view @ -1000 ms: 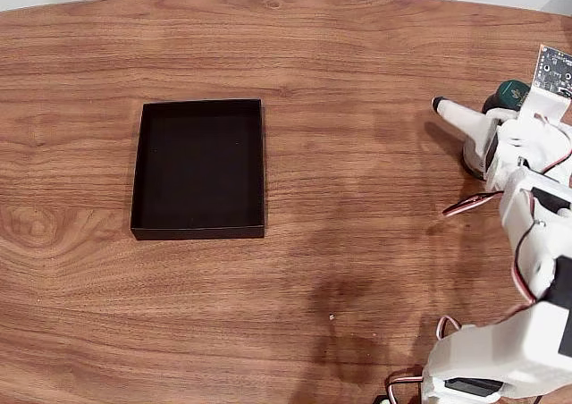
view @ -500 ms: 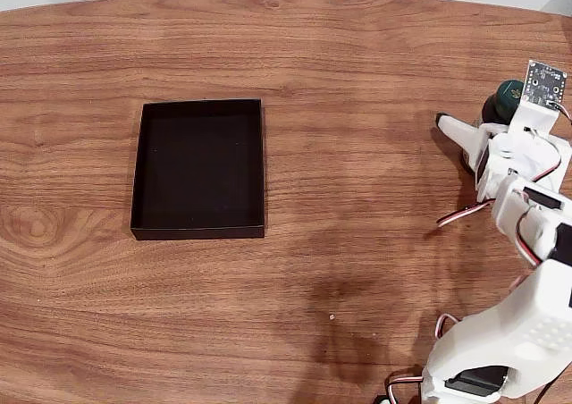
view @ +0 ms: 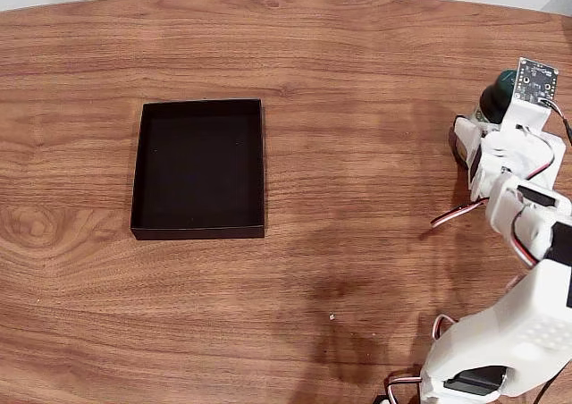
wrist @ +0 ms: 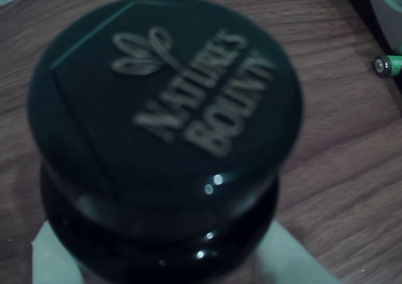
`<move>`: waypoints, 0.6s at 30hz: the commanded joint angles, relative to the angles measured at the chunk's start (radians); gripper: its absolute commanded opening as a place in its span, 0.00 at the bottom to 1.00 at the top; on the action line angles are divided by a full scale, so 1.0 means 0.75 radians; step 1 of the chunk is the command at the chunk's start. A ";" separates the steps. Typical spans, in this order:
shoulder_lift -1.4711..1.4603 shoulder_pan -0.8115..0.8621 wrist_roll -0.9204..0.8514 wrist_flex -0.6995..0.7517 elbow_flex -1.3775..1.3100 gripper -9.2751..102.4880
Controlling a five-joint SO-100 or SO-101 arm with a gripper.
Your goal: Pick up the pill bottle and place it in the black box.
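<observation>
- Your wooden table [view: 357,82] fills the fixed view, its grain running side to side, with a pale strip of background along the top edge.
- Take the black box [view: 199,168] as your landmark: it sits flat on the table left of centre in the fixed view, open side up, with nothing inside it.
- Your white arm [view: 509,315] rises from the lower right corner, well to the right of the box, and reaches up along the right edge of that view.
- Your gripper [view: 472,136] is far to the right of the box, about level with its top wall, pressed against the pill bottle; the wrist hides the jaws in that view, but they are closed on the bottle.
- The pill bottle [view: 497,96] stands upright on the table, well apart from the box and far to its right; in the wrist view its dark green cap [wrist: 164,102] sits right under the lens, with raised "Nature's Bounty" lettering.
- A small green-tipped battery [wrist: 388,65] lies on the table at the right edge of the wrist view.
</observation>
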 commanded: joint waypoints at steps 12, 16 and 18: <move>0.491 -0.223 -0.049 0.018 0.119 0.30; 0.644 -0.362 -0.065 0.125 0.133 0.30; 0.689 -0.430 -0.078 0.192 0.112 0.30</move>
